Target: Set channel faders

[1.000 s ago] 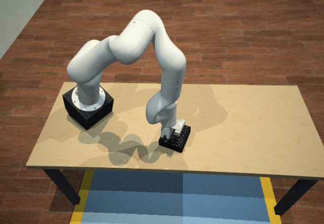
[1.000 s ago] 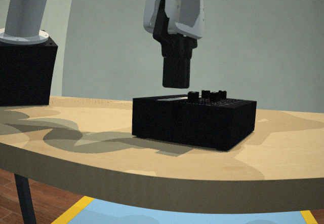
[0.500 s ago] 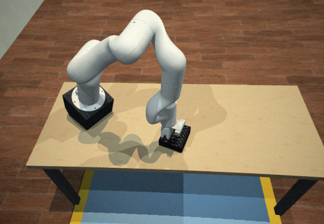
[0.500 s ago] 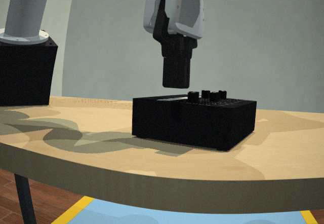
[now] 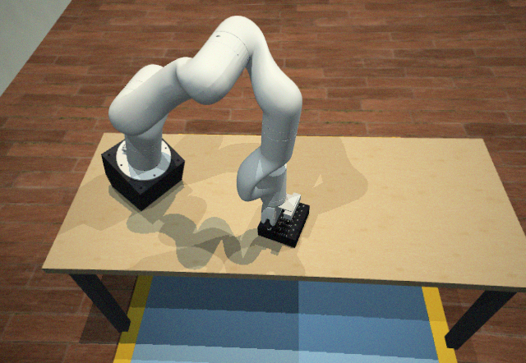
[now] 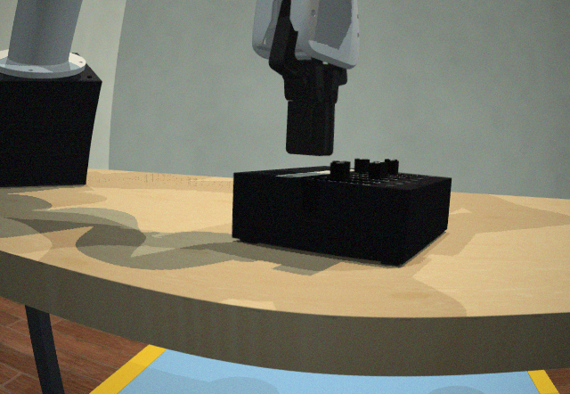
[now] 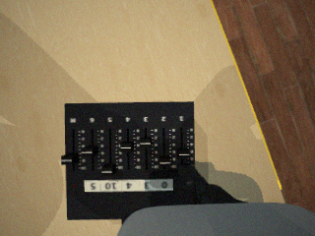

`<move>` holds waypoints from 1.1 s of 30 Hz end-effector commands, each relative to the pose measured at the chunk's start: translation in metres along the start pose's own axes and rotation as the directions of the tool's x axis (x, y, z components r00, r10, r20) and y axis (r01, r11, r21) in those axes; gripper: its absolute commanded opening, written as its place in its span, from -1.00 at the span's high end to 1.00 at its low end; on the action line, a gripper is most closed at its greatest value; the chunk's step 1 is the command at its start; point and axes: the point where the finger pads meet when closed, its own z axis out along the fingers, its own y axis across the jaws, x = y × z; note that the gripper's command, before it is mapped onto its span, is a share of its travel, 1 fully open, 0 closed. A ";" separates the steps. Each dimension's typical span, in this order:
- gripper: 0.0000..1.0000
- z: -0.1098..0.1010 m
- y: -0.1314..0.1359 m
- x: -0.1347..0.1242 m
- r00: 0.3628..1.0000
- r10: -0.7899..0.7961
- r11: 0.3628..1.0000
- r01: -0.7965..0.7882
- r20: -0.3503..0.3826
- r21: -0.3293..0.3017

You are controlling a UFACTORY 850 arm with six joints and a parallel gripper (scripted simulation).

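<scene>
The black lighting desk [image 5: 293, 235] [image 6: 340, 217] [image 7: 98, 208] lies on the table, near its front edge. In the wrist view a white tape strip [image 7: 128, 185] with small numbers runs below the fader slots. The master fader cap [image 7: 65, 158] sits at the far left. Several channel fader caps stand at different heights, among them one low [image 7: 107, 170] and one high [image 7: 145, 143]. Fader knobs [image 6: 339, 168] stick up from the desk top. My gripper [image 6: 309, 151] [image 5: 269, 218] is shut and empty. It hangs a little above the desk's tape end, touching nothing.
The arm's black base block [image 5: 142, 176] [image 6: 44, 132] stands at the table's back left. The wooden table [image 5: 403, 206] [image 6: 183, 283] [image 7: 123, 54] ends close to the desk on one side, with plank floor [image 7: 281, 74] beyond.
</scene>
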 end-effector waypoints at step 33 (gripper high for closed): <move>1.00 0.011 0.000 0.001 1.000 0.000 1.000 0.000 -0.001 0.000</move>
